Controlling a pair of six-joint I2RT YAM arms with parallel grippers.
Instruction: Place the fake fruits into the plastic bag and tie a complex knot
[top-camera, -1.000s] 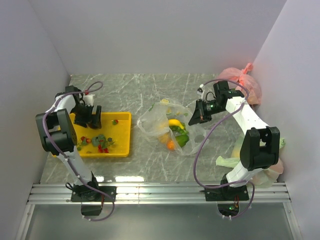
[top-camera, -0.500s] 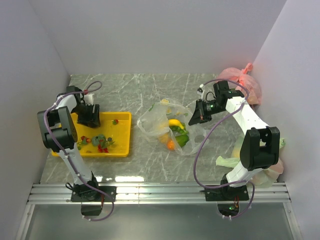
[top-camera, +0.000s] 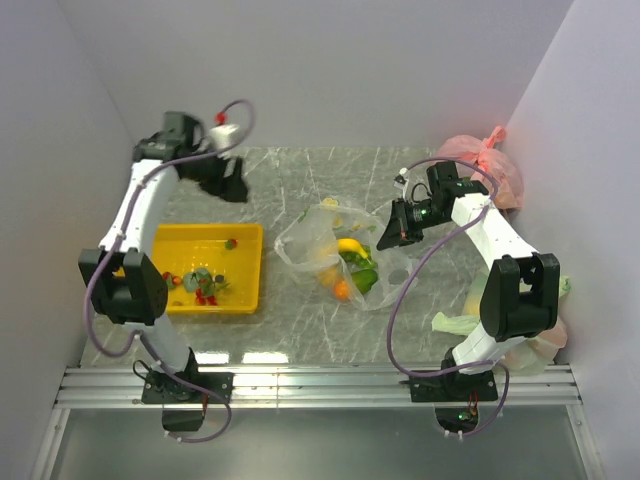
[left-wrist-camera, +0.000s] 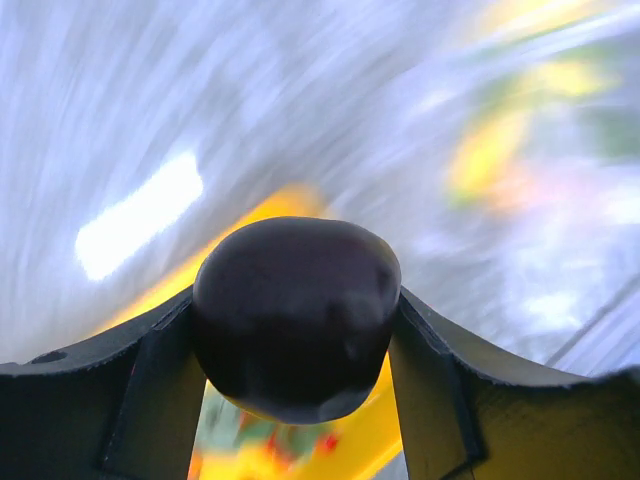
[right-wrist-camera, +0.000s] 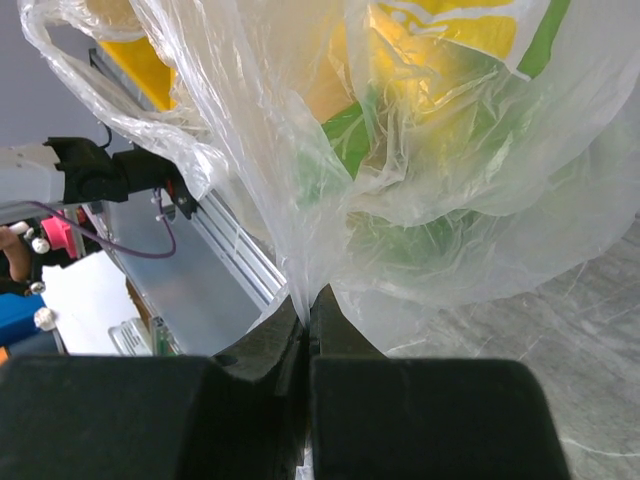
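- Grip: left jaws clamp a dark fruit, raised over the table behind the tray.
- Right jaws pinched tight on the bag rim, holding it up.
- Banana and orange bagged; berries left in tray; knot not yet tied.
- Pink bag far right; nothing seems to block the way.

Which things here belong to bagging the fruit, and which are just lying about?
Belong: plastic bag, pinched by right gripper; banana and orange inside it; dark fruit in left gripper; red berries in yellow tray.
Lying about: pink bag; pale green bags.
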